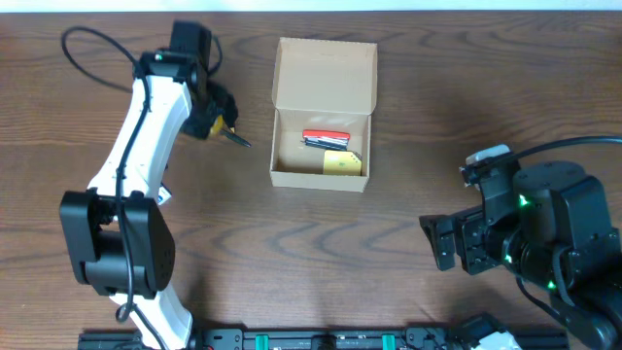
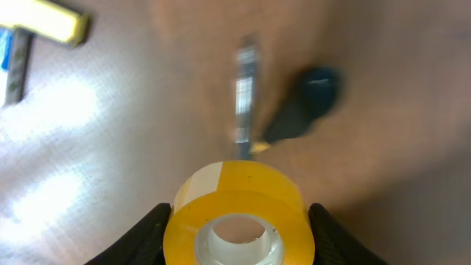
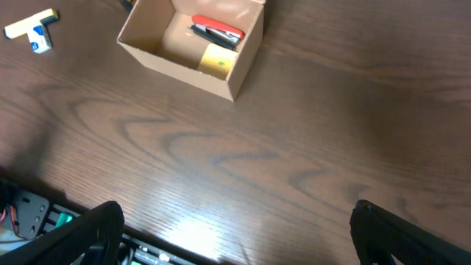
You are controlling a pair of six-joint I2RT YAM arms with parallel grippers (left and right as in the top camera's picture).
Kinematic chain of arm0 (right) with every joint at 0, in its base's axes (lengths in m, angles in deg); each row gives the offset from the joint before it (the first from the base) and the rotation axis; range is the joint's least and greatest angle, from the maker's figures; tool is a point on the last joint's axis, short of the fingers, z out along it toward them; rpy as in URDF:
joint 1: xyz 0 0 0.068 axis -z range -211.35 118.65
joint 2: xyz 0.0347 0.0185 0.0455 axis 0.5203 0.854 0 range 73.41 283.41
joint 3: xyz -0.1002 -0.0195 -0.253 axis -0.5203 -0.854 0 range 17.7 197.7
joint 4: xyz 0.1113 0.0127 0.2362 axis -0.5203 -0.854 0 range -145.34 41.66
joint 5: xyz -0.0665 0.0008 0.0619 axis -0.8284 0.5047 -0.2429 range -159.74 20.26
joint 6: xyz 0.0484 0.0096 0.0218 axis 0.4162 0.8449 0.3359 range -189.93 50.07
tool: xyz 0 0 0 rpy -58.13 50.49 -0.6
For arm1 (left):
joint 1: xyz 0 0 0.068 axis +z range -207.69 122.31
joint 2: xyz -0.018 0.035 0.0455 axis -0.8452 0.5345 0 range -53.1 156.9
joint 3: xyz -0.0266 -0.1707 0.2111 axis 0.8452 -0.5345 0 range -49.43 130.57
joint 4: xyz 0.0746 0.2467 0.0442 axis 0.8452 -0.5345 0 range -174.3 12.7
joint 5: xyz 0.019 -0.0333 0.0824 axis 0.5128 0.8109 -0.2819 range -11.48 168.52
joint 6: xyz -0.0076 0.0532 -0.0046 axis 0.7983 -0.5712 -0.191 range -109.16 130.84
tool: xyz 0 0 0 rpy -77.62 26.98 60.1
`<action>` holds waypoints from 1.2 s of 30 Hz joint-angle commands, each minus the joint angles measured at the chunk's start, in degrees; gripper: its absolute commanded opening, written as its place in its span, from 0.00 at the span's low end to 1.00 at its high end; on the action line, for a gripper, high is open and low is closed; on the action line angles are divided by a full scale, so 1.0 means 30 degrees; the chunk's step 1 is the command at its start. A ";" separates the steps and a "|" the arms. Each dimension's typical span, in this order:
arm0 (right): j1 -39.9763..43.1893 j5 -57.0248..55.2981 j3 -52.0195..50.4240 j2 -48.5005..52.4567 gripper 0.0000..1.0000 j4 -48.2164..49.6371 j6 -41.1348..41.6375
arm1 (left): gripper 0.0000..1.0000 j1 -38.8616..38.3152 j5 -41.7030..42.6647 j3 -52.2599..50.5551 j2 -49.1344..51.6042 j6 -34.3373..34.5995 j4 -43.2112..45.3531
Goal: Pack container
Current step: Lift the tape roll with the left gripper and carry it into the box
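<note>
The container (image 1: 324, 117) is a tan cardboard box that stands open at the back middle, its flap lid up; it also shows in the right wrist view (image 3: 158, 51). Inside lie a red stapler-like item (image 1: 326, 137) and a yellow block (image 1: 342, 162). My left gripper (image 1: 219, 119) hovers left of the box. It is shut on a yellow tape roll (image 2: 235, 199), with black fingers (image 2: 147, 232) pressed against both its sides. My right gripper (image 1: 437, 241) stands open and empty at the front right.
A dark-handled pointed tool (image 2: 298, 110) lies blurred on the table below the tape roll, also visible from overhead (image 1: 238, 139). A small white and yellow item with a blue part (image 3: 31, 28) lies left of the box. The table's front edge runs by my right gripper (image 3: 243, 235).
</note>
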 commanded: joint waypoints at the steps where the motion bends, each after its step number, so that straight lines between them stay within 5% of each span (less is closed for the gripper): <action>1: 0.0138 -0.0204 0.0248 -0.0015 0.99 -0.0022 -0.0197 | 0.06 -0.0648 -0.0823 0.1741 -0.0561 -0.1566 -0.0146; 6: 0.0138 -0.0204 0.0248 -0.0015 0.99 -0.0022 -0.0197 | 0.06 -0.1858 -0.0153 0.3249 -0.0561 -0.3789 -0.0131; 13: 0.0138 -0.0204 0.0248 -0.0015 0.99 -0.0022 -0.0197 | 0.06 -0.2776 0.4495 0.3402 -0.0561 -0.8626 0.0976; 36: 0.0138 -0.0204 0.0248 -0.0015 0.99 -0.0022 -0.0197 | 0.06 -0.5442 0.4313 0.3337 0.0197 -2.0801 -0.1188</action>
